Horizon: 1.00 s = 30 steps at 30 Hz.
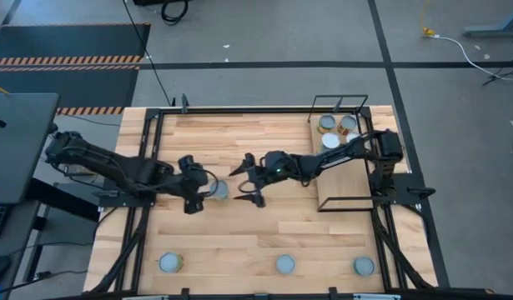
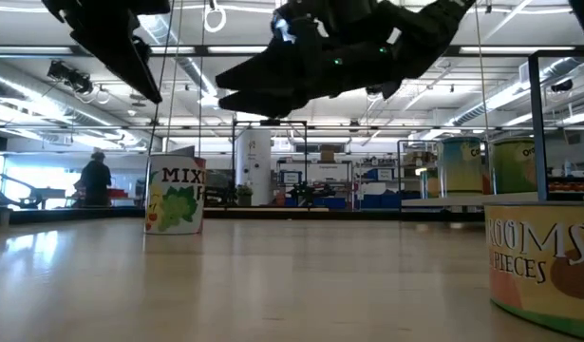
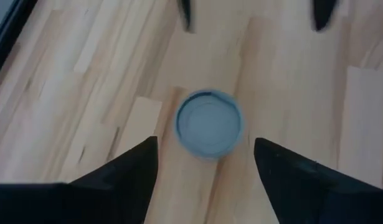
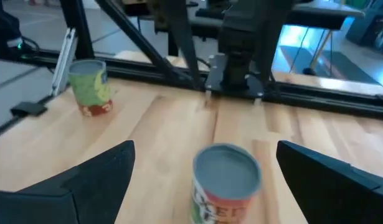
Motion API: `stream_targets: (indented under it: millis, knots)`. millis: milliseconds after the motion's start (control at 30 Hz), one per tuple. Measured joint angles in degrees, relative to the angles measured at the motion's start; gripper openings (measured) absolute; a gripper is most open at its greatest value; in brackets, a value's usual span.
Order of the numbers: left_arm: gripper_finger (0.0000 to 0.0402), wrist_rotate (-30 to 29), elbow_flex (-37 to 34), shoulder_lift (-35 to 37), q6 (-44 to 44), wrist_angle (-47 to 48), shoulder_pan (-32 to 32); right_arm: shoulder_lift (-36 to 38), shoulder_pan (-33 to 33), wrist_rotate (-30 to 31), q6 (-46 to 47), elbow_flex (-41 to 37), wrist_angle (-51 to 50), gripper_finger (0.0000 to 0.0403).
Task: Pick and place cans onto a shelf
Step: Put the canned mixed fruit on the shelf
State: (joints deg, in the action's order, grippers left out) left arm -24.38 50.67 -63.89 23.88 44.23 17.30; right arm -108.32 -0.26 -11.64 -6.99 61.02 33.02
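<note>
The centre can (image 1: 218, 191) stands upright on the table (image 1: 239, 142), axis vertical, lid up. The left gripper (image 1: 205, 190) is open above it, not gripping. The right gripper (image 1: 249, 182), open and empty, sits just beside it. The shelf (image 1: 346, 179) holds four cans (image 1: 327, 123), partly hidden by the right arm.
</note>
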Motion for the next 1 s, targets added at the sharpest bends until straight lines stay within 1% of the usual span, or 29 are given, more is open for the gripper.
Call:
stream_targets:
  millis: [100, 233, 300, 367, 433, 500, 600, 833, 900, 1000]
  knots:
    - [0.0269, 0.0, -4.6, 4.3, 3.3, -1.4, -0.5, -4.5, 1.0, -0.5, 0.8, 4.9, -1.2, 0.04]
    - [0.0274, -0.2, -11.7, 7.2, 7.4, -2.4, -0.1, -9.5, 1.4, 4.0, -0.1, 10.7, -6.6, 0.04]
    - [0.0272, 0.0, -15.3, 7.1, 7.9, -7.0, 0.0, -11.1, 1.2, 5.2, -0.4, 12.6, -8.6, 0.04]
    - [0.0268, 1.3, -18.8, 6.7, 7.9, -12.3, -0.3, -12.5, 0.8, 5.8, -0.7, 14.3, -9.7, 0.04]
    - [0.0263, 2.9, -21.4, 5.4, 6.9, -18.3, -1.2, -13.6, 0.3, 5.9, -0.7, 15.1, -10.0, 0.04]
    - [0.0257, 2.8, -23.3, 4.6, 5.6, -22.0, -2.0, -14.5, 0.0, 6.0, -0.5, 15.5, -10.3, 0.04]
    - [0.0251, 2.1, -24.9, 3.7, 2.9, -27.1, -3.2, -14.6, -0.2, 6.0, -0.5, 15.6, -9.8, 0.04]
    - [0.0242, 1.2, -25.1, 0.8, -3.8, -34.6, -5.7, -15.5, -0.7, 6.7, 0.0, 15.5, -11.1, 0.0399]
    - [0.024, 1.1, -25.1, 0.1, -5.6, -36.3, -6.3, -15.4, -0.7, 8.2, -0.1, 15.6, -12.5, 0.0398]
    - [0.0238, 1.2, -25.2, -0.2, -6.6, -35.9, -7.0, -15.4, -0.7, 9.7, -0.1, 15.6, -13.8, 0.0395]
